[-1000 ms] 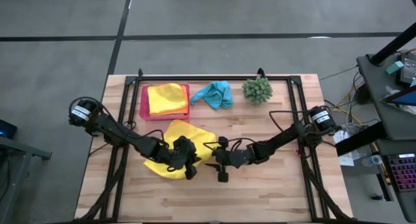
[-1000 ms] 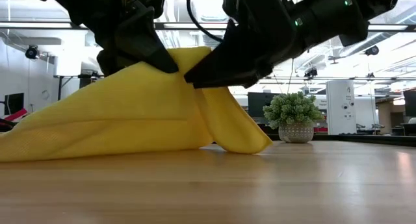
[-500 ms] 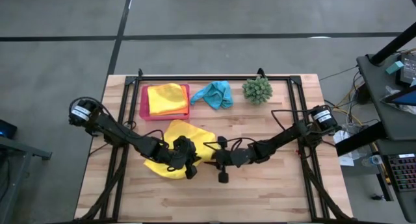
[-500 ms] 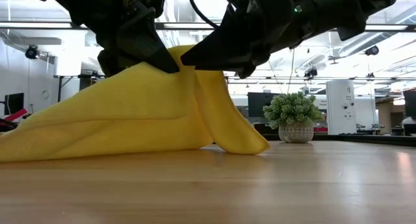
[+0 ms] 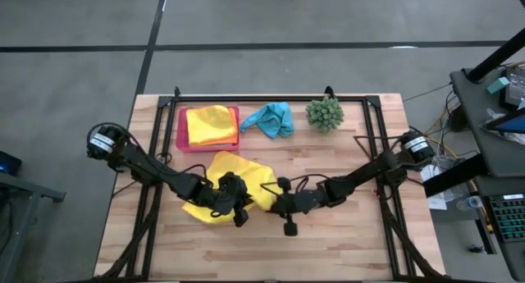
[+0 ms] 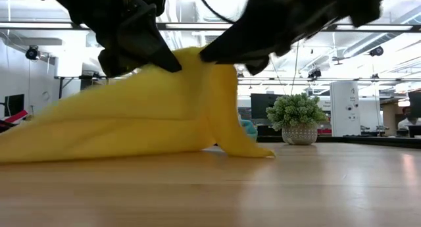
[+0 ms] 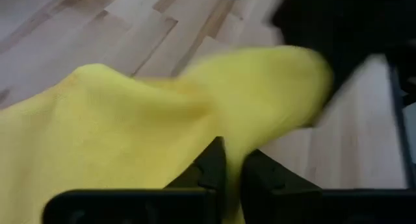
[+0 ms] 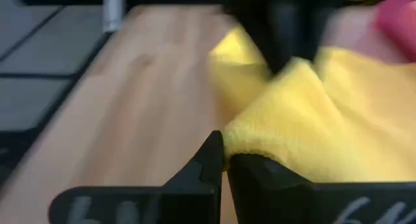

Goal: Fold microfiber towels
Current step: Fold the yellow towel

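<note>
A yellow microfiber towel [image 5: 238,172] lies mid-table, drawn up into a peak [image 6: 191,56], with its lower edge [image 6: 99,151] on the wood. My left gripper [image 5: 239,204] and my right gripper [image 5: 267,203] meet at that peak, both shut on the cloth. Another yellow towel with orange under it [image 5: 210,125] lies on the pink tray [image 5: 182,129] at the far side. A turquoise towel [image 5: 271,119] lies crumpled next to the tray. My left gripper pinches a raised fold of the yellow towel [image 7: 227,146] between its two fingers, slanting down from the table's left. The cloth slopes from the hold down to the table. My right gripper pinches the towel's raised edge [image 8: 242,141] between its two fingers, coming nearly level from the table's right. A flap [image 6: 230,115] hangs below it, with its tip on the wood.
A small spiky green plant [image 5: 325,113] stands at the far side, right of the turquoise towel. Bare wood stretches along the near edge [image 5: 328,250] and to the right of the grippers.
My right gripper has shut on the towel's raised edge beside my left gripper and has risen a little, tipping more level. The flap under it has been drawn up and hangs narrower. The rest of the towel has stayed on the table.
</note>
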Motion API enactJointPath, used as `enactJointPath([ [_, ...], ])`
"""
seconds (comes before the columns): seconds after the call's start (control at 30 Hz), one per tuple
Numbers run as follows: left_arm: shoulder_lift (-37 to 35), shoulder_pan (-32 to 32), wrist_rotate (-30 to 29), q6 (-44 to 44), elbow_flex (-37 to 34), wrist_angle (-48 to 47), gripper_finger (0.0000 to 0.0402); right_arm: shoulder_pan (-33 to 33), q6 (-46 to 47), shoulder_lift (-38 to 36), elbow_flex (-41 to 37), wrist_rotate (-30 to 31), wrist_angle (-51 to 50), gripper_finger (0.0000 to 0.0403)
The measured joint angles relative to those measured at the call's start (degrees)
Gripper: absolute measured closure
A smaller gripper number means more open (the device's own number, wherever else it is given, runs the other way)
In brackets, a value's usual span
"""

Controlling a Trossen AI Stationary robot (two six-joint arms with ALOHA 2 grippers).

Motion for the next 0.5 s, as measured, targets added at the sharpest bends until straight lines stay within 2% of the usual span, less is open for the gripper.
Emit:
enactJointPath([
  [0.33, -0.72, 0.12, -0.06, 1.65, -0.09, -0.51, 0.0253, 2.50, 8.53, -6.81, -0.02, -8.89, -12.31, 0.0394],
  [0.5, -2.09, 0.10, 0.14, 4.44, -0.09, -0.85, 0.0224, 4.63, 13.55, -8.15, -0.02, -14.89, -16.80, 0.0394],
])
